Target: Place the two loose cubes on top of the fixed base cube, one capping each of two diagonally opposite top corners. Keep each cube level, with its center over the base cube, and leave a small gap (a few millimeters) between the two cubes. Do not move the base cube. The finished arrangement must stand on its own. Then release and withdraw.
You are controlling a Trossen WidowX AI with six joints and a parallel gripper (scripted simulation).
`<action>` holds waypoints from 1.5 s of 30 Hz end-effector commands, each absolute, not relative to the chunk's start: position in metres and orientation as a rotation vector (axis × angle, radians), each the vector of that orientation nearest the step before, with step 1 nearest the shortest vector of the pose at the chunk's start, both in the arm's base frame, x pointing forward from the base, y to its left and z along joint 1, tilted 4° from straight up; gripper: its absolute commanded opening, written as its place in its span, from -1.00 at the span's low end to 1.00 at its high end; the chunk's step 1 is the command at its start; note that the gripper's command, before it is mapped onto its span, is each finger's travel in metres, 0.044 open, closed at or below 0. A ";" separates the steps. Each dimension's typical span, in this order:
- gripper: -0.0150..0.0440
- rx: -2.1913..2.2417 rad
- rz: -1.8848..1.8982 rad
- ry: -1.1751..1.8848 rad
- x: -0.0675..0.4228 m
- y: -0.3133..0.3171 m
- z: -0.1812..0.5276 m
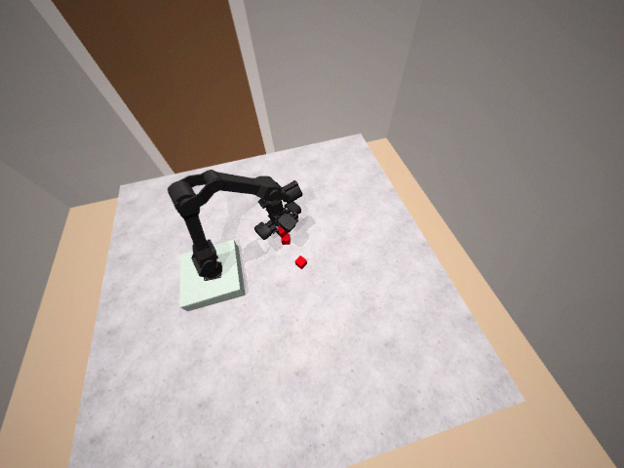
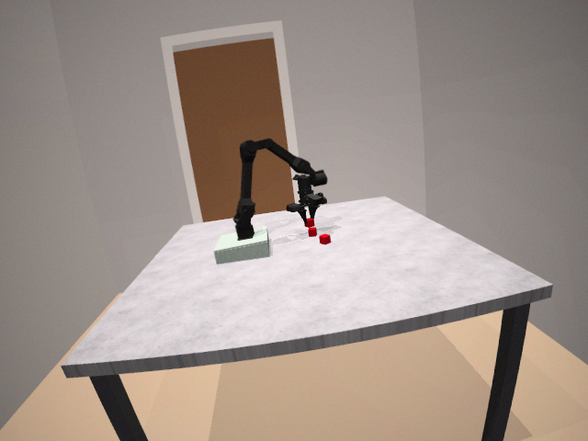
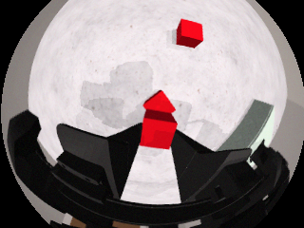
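Three red cubes are in view, all alike; which one is the fixed base is not marked. My gripper (image 1: 282,231) (image 2: 310,221) (image 3: 157,128) points down and is shut on one red cube (image 1: 281,232) (image 2: 310,222) (image 3: 158,135), held off the table between the fingertips. A second red cube (image 1: 286,240) (image 2: 311,231) (image 3: 160,102) stands on the table just beyond and below the held one; in the wrist view it is partly hidden by it and looks turned about its vertical axis. A third red cube (image 1: 300,261) (image 2: 324,239) (image 3: 190,33) sits apart on the table.
The pale green block (image 1: 191,294) (image 2: 242,253) (image 3: 247,125) under the arm's base stands to the left of the cubes in the top and exterior views and at the right edge of the wrist view. The marbled table (image 1: 322,352) (image 2: 332,285) carries everything.
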State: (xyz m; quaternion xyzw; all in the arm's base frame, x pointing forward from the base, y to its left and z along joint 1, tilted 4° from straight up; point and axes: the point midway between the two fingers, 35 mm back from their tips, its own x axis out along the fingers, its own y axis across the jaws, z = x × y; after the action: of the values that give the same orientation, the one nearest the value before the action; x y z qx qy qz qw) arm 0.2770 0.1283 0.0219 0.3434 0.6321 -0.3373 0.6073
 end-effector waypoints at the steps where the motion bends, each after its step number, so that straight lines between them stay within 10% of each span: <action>1: -0.14 0.794 -0.787 1.468 0.275 0.128 0.017; 45: 0.20 0.790 -0.785 1.465 0.276 0.127 0.040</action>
State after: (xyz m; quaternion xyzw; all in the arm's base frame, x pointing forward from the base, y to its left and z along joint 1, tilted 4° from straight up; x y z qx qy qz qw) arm 0.2749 0.1269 0.0343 0.3398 0.6349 -0.3422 0.6036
